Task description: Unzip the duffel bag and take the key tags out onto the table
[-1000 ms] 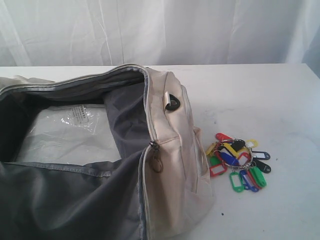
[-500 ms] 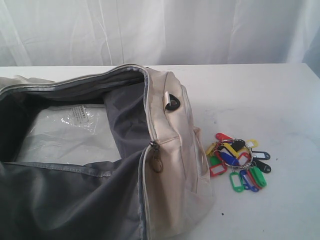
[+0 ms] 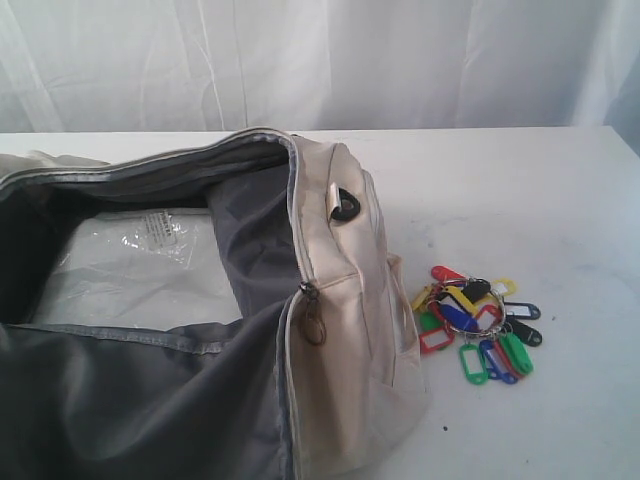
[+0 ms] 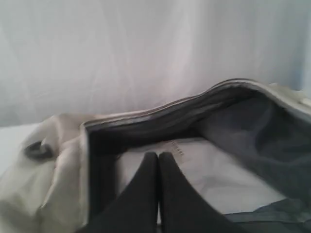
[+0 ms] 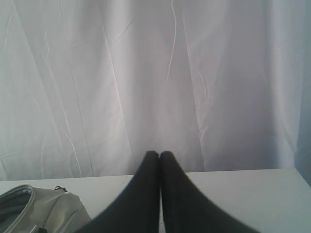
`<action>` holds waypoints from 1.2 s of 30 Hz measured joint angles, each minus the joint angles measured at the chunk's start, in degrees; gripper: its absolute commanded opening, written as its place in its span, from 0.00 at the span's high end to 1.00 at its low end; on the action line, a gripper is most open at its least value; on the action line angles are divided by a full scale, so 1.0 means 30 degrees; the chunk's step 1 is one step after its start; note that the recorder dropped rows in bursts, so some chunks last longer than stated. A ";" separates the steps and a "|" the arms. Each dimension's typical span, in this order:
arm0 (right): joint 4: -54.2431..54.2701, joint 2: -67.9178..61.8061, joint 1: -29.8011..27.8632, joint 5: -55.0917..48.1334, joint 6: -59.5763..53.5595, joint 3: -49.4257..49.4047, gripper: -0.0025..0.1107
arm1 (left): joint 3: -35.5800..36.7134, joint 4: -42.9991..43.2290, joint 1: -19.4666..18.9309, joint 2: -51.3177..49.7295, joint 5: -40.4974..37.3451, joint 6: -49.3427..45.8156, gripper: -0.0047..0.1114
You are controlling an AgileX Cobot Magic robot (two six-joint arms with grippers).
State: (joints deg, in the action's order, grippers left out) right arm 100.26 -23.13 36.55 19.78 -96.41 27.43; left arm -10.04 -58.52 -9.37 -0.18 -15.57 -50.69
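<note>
**Key tags out on the table, bag gaping, both grippers closed on nothing**

The bunch of small red, yellow, blue, green and black plastic key tags on a metal ring (image 3: 477,322) lies on the wide flat white tabletop (image 3: 520,190), just beside the end of the large cream-beige fabric duffel bag (image 3: 345,350), at about 3 o'clock from the bag's dark metal zipper pull (image 3: 314,325). The bag is unzipped and wide open, its grey lining showing. A crinkled clear plastic sheet (image 3: 140,265) lies inside, at about 9 o'clock from the pull. A black eyelet (image 3: 347,207) sits on the bag's end panel, at roughly 12 o'clock from the pull. Behind the table hangs a white draped curtain (image 3: 320,60).

In the blurred left wrist view, the left gripper (image 4: 158,158) has its dark fingers pressed together with nothing between them, and seems to point towards the open bag. The right gripper (image 5: 160,156) is likewise clenched and empty, facing the curtain.

Against the exterior pictures of half a second and a second ago, tags, bag and zipper pull lie exactly as they did.
</note>
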 measured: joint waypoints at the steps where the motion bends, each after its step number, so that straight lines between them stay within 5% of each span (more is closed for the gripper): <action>1: 0.0000 0.0000 0.0000 0.0000 0.0000 0.0000 0.98 | 0.0015 0.1660 0.0000 0.0000 0.0500 0.1437 0.96; 8: 0.0000 0.0000 0.0000 0.0000 0.0000 0.0000 0.98 | 0.0161 1.1258 0.0000 0.0000 0.0885 1.0809 0.96; 15: 0.0000 0.0000 0.0000 0.0000 0.0000 0.0000 0.98 | 0.2531 1.5090 0.0000 0.0000 0.1254 1.6490 0.96; 24: 0.0000 0.0000 0.0000 0.0000 0.0000 0.0000 0.98 | 0.3262 1.9111 0.0000 0.0000 0.1137 1.8398 0.96; 36: 0.0000 0.0000 0.0000 0.0000 0.0000 0.0000 0.98 | 0.3262 1.9864 0.0000 0.0000 0.0898 1.8431 0.96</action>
State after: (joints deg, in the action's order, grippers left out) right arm 100.26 -23.13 36.55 19.78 -96.41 27.43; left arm -0.26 1.07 -9.37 -0.18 -12.87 4.60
